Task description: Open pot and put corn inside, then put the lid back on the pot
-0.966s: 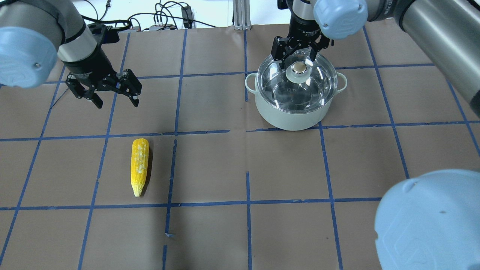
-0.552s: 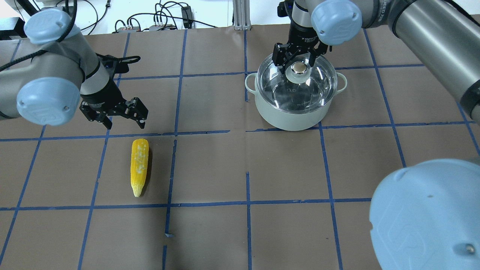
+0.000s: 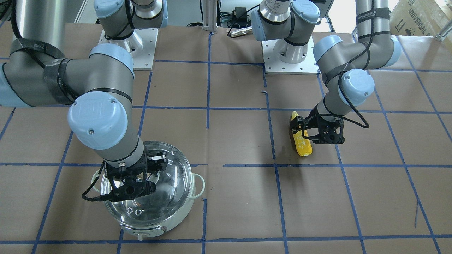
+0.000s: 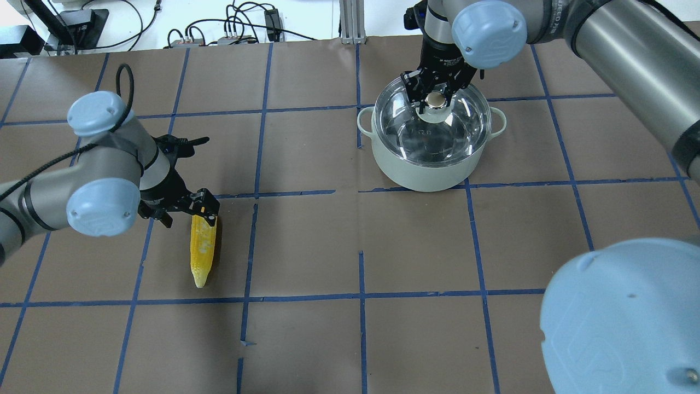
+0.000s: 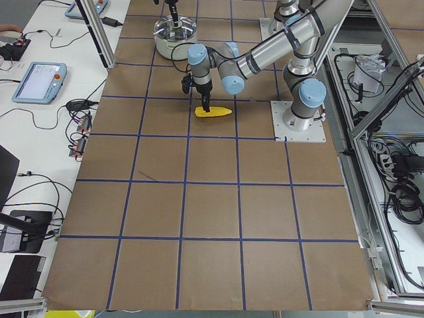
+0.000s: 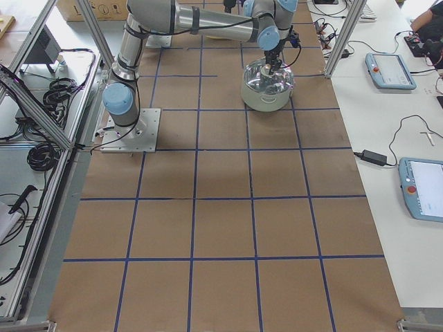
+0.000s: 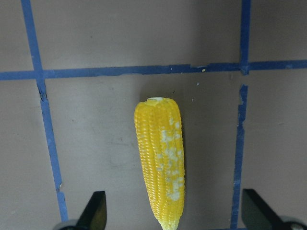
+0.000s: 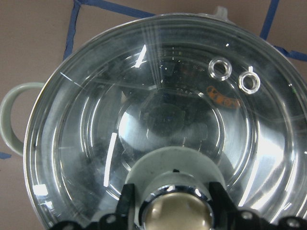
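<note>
The pale mint pot (image 4: 426,174) stands at the far right with the clear glass lid (image 4: 437,134) seated on it. My right gripper (image 4: 436,97) is down over the lid's knob (image 8: 175,214), its fingers (image 8: 127,207) closed in against the knob's two sides. The yellow corn (image 4: 201,246) lies flat at the left, its tip towards the robot. My left gripper (image 4: 188,219) is open and hovers over the corn's thick end. In the left wrist view the corn (image 7: 160,158) lies between the two spread fingertips (image 7: 96,211), untouched.
Brown paper with a blue tape grid covers the table. Cables and power boxes (image 4: 235,27) and an aluminium post (image 4: 350,22) lie along the far edge. The arm bases sit on metal plates (image 3: 289,61). My right arm's elbow (image 4: 623,323) blocks the near right corner.
My left gripper has moved down and nearer, from beyond the corn to over its thick end, still open. My right gripper has dropped onto the lid's knob and its fingers have closed in.
</note>
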Available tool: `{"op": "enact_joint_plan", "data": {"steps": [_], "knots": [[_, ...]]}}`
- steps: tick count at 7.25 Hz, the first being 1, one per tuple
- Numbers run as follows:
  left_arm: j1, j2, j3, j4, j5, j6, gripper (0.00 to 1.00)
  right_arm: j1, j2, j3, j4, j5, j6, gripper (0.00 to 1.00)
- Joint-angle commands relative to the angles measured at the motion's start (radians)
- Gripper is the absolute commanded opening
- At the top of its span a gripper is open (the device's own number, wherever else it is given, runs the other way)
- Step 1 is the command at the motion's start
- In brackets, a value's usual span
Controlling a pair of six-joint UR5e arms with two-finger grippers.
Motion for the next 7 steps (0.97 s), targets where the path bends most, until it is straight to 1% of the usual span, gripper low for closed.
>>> {"op": "enact_joint_plan", "data": {"steps": [1,2,3,4,5,6,7], "knots": [[0.000,-0.049,-0.062,0.146,0.001,0.003,1.00,-0.001,-0.015,-0.026,0.059,-0.012,-0.006,0.43],[0.000,-0.049,-0.067,0.146,-0.002,0.004,0.97,-0.008,-0.041,-0.029,0.082,-0.010,-0.008,0.42],[0.000,-0.035,-0.067,0.146,-0.004,0.006,0.75,-0.013,-0.079,-0.032,0.128,-0.012,-0.011,0.41],[0.002,-0.044,-0.064,0.145,-0.001,0.009,0.43,-0.021,-0.141,-0.030,0.198,-0.013,-0.013,0.41],[-0.009,-0.032,-0.068,0.136,-0.005,-0.003,0.15,-0.040,-0.206,-0.023,0.258,-0.015,-0.014,0.39],[-0.009,-0.030,-0.056,0.126,-0.002,-0.005,0.07,-0.073,-0.269,-0.014,0.297,-0.012,-0.040,0.37],[-0.020,-0.030,-0.018,0.102,-0.005,-0.040,0.06,-0.111,-0.332,0.000,0.375,-0.001,-0.052,0.36]]}}
